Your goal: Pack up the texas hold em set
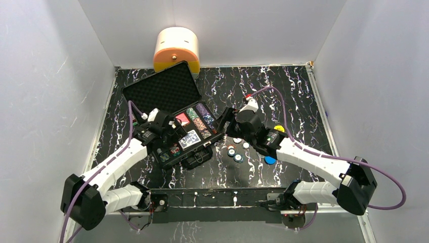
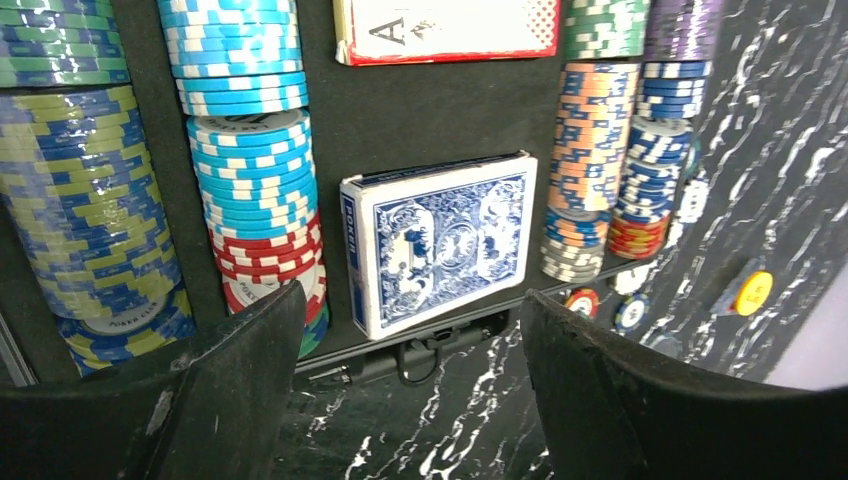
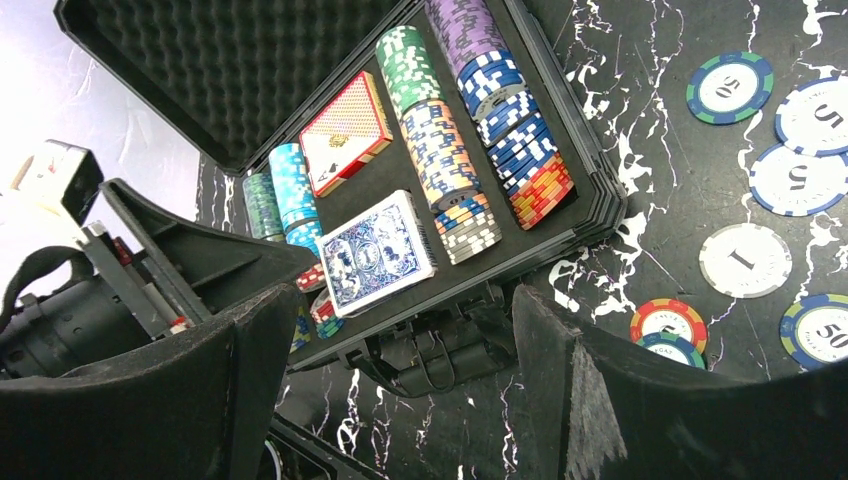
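Observation:
The black briefcase (image 1: 162, 88) lies open, its foam-lined lid leaning back. Its tray holds rows of poker chips (image 2: 250, 180), a red card deck (image 3: 345, 135) and a blue card deck (image 2: 440, 240) lying flat. My left gripper (image 2: 412, 298) hovers open just above the blue deck's near edge, with nothing between its fingers. Over the case's right side edge my right gripper (image 3: 407, 295) also stands open and empty. Several loose chips (image 3: 745, 260) lie on the table right of the case, along with a blue disc (image 1: 270, 160) and a yellow disc (image 2: 752, 292).
A cream-and-orange rounded container (image 1: 176, 49) stands at the back wall behind the lid. White walls close in the black marbled table (image 1: 283, 91) on three sides. Both arms reach in from the near edge and stay apart, the left over the tray and the right at the case's right side.

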{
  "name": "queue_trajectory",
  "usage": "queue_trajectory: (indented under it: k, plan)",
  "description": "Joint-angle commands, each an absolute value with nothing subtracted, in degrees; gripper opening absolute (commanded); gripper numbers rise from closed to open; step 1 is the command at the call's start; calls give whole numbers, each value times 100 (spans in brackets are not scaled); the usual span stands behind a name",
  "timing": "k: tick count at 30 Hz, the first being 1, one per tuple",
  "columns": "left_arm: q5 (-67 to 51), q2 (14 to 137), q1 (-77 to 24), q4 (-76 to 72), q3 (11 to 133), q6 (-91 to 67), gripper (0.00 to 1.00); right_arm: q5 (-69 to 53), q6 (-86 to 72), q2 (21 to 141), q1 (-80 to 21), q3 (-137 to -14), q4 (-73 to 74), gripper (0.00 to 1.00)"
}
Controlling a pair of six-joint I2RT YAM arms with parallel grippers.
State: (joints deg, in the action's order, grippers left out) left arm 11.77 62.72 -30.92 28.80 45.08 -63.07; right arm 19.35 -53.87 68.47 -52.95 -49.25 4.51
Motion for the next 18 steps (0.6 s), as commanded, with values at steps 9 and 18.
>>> queue_trajectory:
  k: [9,18]
  plan:
    - [1023,6636,-3072,2560,4340,-6128,48,2185,-5218,6503,-5271,-4852,378,85]
    - [1081,6916,-3072,2285,4012,-6150,35,2598,-5078,6396,-5258,-4965,677,86]
